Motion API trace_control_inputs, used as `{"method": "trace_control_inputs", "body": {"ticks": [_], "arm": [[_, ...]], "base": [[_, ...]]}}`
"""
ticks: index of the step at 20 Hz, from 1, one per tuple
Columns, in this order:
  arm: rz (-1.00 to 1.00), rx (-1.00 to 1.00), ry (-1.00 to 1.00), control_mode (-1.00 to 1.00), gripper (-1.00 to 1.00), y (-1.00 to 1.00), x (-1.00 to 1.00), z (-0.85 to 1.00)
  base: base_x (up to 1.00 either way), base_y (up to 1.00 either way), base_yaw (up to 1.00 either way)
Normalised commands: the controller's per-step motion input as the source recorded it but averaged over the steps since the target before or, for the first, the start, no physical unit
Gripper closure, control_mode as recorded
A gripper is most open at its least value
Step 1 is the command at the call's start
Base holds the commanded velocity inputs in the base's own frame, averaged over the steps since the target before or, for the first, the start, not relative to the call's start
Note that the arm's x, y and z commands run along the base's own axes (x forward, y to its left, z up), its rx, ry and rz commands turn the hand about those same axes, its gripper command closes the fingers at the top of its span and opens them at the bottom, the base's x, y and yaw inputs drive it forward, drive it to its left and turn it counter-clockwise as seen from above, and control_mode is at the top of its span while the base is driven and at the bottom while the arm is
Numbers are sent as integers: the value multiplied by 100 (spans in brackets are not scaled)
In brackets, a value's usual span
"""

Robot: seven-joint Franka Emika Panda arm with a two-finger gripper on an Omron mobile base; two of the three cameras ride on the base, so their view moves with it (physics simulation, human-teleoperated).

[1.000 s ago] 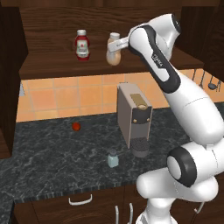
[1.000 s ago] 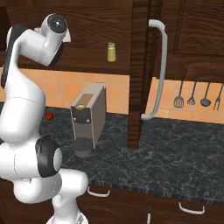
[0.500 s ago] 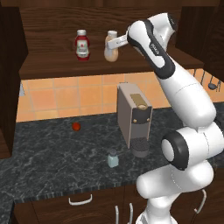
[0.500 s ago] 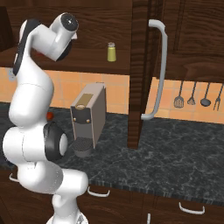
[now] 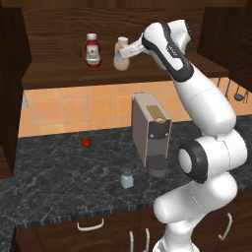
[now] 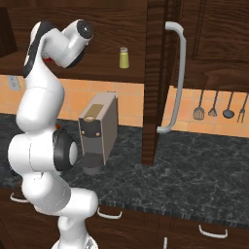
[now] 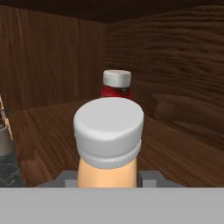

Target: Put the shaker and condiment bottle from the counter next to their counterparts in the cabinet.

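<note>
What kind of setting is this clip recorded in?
A rendered home kitchen, by the look of it: a dark speckled stone counter carrying a grey boxy coffee machine, a dark brown wooden wall cabinet above orange tiles, and cooking utensils hanging on the wall.

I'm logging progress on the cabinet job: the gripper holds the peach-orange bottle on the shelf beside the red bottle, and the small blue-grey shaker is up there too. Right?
Not quite. The left base view shows the small blue-grey shaker on the dark counter. The gripper does hold the peach-orange bottle beside the red bottle.
</note>
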Motion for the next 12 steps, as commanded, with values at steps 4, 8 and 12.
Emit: {"method": "trace_control_inputs", "body": {"ticks": [4, 8, 12], "arm": [[3, 0, -1, -100, 100, 19, 27, -4], [3, 0, 0, -100, 100, 9, 31, 0], [4, 0, 0, -100, 100, 1, 31, -5]], "base": [[0, 0, 0], [0, 0, 0], [0, 0, 0]]}}
